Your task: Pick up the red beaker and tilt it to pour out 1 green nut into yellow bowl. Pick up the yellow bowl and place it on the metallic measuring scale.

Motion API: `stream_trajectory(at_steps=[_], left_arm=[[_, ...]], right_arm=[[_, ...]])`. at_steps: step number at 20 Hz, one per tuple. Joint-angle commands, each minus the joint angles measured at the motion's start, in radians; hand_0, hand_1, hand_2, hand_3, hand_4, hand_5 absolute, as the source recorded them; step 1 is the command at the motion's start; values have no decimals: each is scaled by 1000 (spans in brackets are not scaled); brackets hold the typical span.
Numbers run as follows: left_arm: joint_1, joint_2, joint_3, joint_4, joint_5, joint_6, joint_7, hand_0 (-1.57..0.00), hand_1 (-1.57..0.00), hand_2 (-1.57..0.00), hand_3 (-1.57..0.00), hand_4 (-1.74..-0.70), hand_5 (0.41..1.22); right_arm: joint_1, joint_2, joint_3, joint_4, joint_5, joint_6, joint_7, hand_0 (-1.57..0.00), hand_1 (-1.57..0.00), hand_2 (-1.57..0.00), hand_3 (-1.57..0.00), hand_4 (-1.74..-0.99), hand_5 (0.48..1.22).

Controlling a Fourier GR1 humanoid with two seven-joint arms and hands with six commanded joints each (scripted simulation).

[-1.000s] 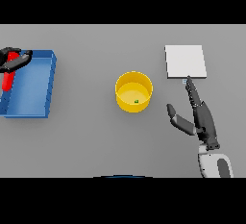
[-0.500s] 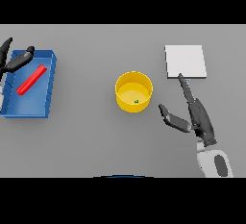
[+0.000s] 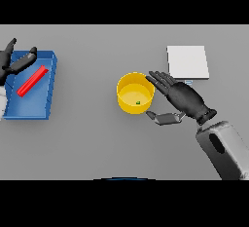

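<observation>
Reaching across the grey table (image 3: pixel 87 143), my right hand (image 3: pixel 182 99) sits just beside the yellow bowl (image 3: pixel 134 92), fingers straight and spread along its right rim, thumb stretched out below toward the bowl's lower right; nothing is gripped; a small green nut (image 3: pixel 138 103) lies inside the bowl; the metallic measuring scale (image 3: pixel 187 62) sits near, up and to the right; my left hand (image 3: pixel 14 61) hovers spread over the top left corner of the blue tray (image 3: pixel 34 105); the red beaker (image 3: pixel 32 81) lies on its side in that tray.
</observation>
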Motion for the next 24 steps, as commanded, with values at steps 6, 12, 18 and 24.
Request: stream_trajectory(at_steps=[6,12,18,24], left_arm=[[13,15,1,-15,4,-16,-6,0,0,0,0,-805,692],[14,15,7,-21,11,-17,-6,1,1,1,1,-809,693],[4,22,7,4,2,-25,-22,1,1,1,1,-801,703],[12,23,2,7,-4,-27,-20,1,1,1,1,-789,711]], right_arm=[[-164,-39,126,139,120,79,-93,1,1,1,1,-1156,642],[-284,-13,216,248,167,172,-130,1,1,1,1,-1157,652],[-367,13,280,359,209,238,-119,1,1,1,1,-1174,674],[-404,47,301,457,220,248,-122,1,1,1,-22,-1195,708]])
